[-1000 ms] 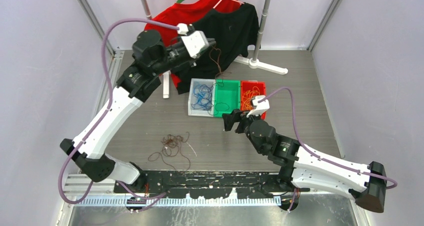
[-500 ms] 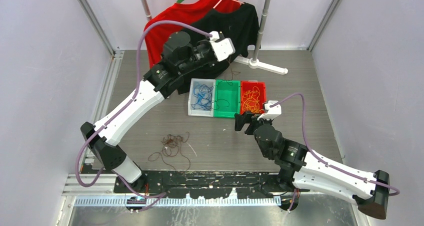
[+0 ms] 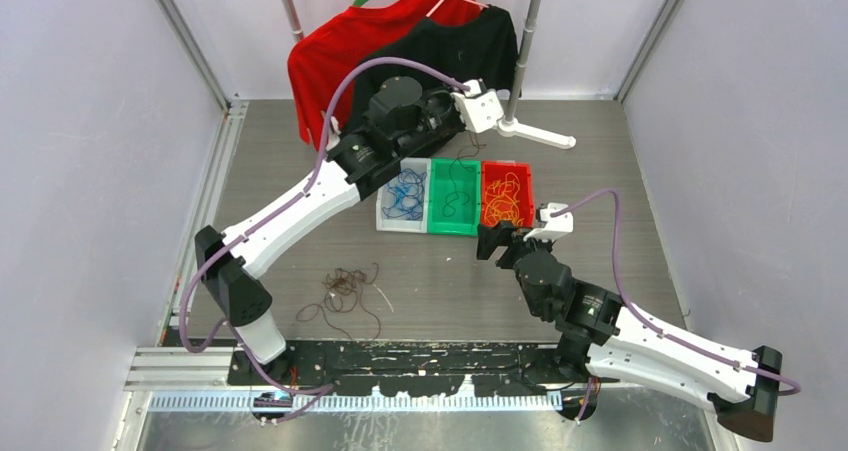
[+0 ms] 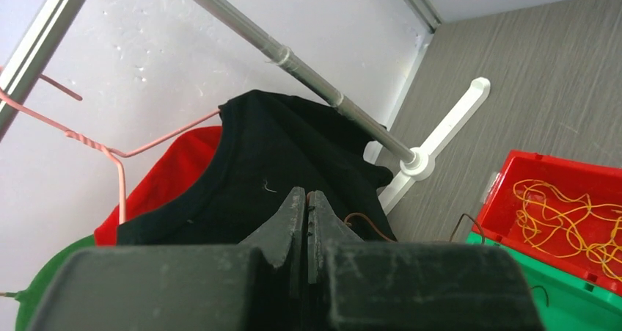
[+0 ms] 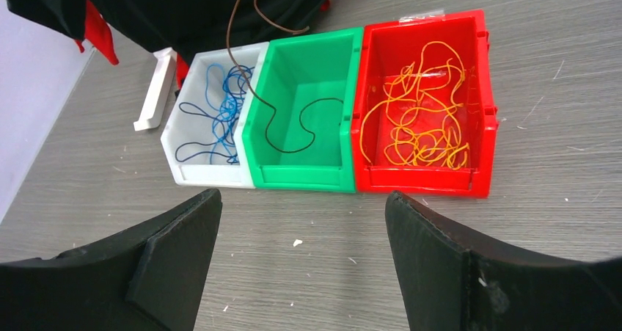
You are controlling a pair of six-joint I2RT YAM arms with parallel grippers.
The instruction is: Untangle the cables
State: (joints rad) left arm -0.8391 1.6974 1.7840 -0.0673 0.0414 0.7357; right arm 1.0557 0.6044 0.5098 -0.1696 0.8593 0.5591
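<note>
My left gripper [image 3: 462, 121] hangs high above the bins, shut on a dark brown cable [image 4: 364, 219] whose lower end trails into the green bin [image 5: 301, 177] in a loose curve [image 5: 290, 152]. Blue cables [image 5: 227, 107] lie in the white bin [image 5: 209, 175], and yellow-orange cables [image 5: 422, 125] fill the red bin [image 5: 418, 180]. On the table at the near left lies a tangle of dark brown cables [image 3: 342, 291]. My right gripper [image 3: 490, 241] is above the table just in front of the bins, open [image 5: 302, 197], with nothing between its fingers.
A clothes rack stands at the back with a red shirt [image 3: 335, 51] and a black shirt [image 3: 470, 46] on hangers. Its white foot [image 3: 535, 131] and pole [image 3: 530, 31] are close behind the bins, right beside my left wrist. Walls enclose the table on three sides.
My left arm has swung to the right, carrying the brown cable further over the green bin. My right gripper has shifted right and stayed open.
</note>
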